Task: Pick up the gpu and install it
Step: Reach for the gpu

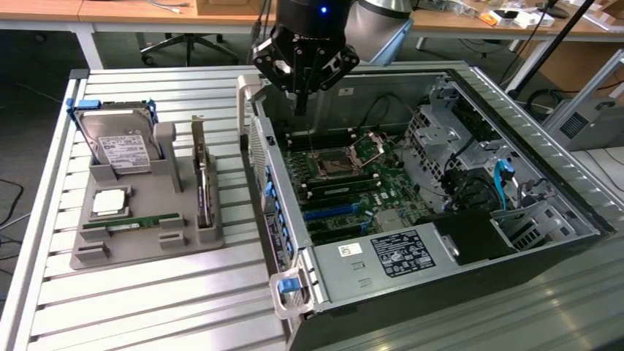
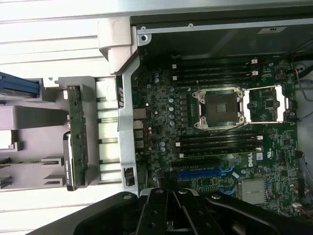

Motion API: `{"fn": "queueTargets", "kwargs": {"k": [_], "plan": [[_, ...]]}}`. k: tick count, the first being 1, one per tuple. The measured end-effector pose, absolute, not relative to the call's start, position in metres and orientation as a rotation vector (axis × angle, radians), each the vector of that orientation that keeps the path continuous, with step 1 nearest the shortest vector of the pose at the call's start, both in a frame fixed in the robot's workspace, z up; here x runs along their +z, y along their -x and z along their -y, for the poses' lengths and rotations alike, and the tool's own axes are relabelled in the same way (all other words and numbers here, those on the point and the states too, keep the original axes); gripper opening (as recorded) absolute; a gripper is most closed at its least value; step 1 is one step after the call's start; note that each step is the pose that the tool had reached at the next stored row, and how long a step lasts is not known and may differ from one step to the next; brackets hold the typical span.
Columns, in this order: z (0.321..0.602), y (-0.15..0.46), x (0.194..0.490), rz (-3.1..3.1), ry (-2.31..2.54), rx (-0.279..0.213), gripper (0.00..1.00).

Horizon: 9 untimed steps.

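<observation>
The gpu (image 1: 201, 179) is a thin dark card with a metal end bracket. It stands on edge in a slot of the grey holder (image 1: 146, 245), at the exterior view's left of the open computer case (image 1: 292, 285). In the wrist view the gpu (image 2: 77, 139) lies beside the case's rear wall. My gripper (image 1: 300, 102) hangs above the far rear corner of the case, over the motherboard (image 1: 341, 172). Its fingers are shut together with nothing between them. It is up and to the exterior view's right of the card, well apart from it. The shut gripper (image 2: 171, 196) also appears in the wrist view.
The holder also carries a silver hard drive in a blue frame (image 1: 117, 142), a square processor (image 1: 109, 202) and a green RAM stick (image 1: 131, 221). Inside the case are a blue card slot (image 2: 205, 173), the open processor socket (image 2: 217, 108), drive cages (image 1: 458, 139) and a power supply (image 1: 400, 254).
</observation>
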<state>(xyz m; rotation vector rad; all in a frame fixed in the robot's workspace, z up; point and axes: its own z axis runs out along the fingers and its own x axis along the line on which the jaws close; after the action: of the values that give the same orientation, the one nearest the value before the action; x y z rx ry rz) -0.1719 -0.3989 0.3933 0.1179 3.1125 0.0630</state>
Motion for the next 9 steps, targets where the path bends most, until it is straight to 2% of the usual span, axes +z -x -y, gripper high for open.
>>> {"fn": "queueTargets", "kwargs": {"k": [9], "plan": [[0.3989, 0.1748, 0.3933, -3.112, -0.118, 0.062, 0.11]]}}
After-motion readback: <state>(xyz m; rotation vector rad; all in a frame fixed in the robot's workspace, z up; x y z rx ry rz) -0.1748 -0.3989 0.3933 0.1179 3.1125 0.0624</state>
